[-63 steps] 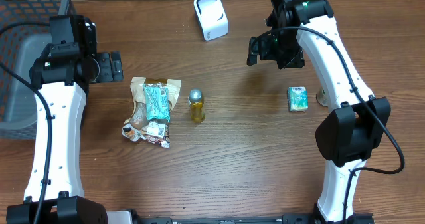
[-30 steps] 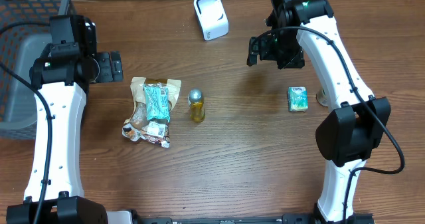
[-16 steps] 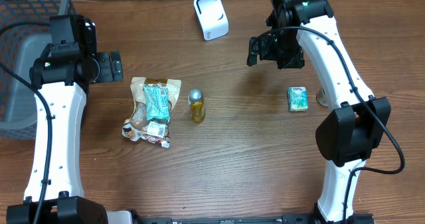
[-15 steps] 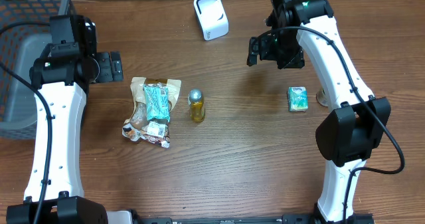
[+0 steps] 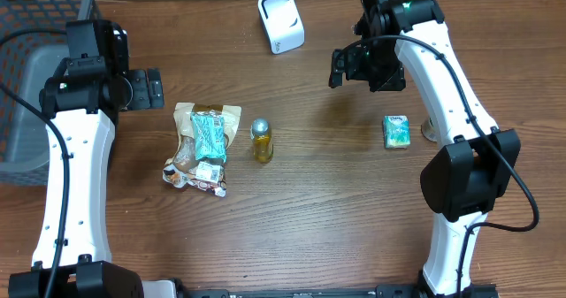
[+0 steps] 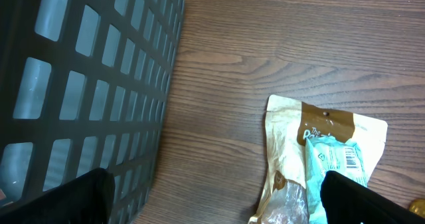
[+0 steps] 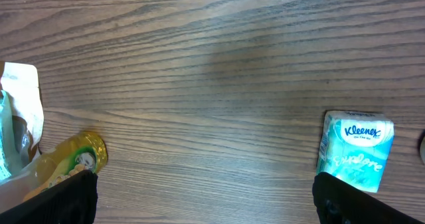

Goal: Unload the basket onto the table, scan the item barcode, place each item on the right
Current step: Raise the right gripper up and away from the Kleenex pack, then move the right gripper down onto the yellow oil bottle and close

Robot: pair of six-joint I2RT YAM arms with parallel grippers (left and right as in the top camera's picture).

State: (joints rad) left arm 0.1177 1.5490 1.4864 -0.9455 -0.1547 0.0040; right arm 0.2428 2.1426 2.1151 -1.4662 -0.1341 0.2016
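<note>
The teal packet point(image 5: 210, 134), likely the item, lies barcode-up on a brown bag point(image 5: 196, 164) left of the bench's middle. The left gripper point(image 5: 152, 89) hangs near it and the right gripper point(image 5: 337, 68) farther off, both wide and empty. Grip an edge, leaving the barcode clear for the scanner point(image 5: 281, 21) at the far edge. A bottle point(image 5: 262, 140) sits just beside; a tissue pack point(image 5: 397, 131) is well apart.

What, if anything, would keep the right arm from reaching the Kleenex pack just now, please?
Probably nothing, so yes: the right gripper hangs open over the table, and the Kleenex pack lies nearby, close beside a small round tin, with nothing between it and the gripper.
</note>
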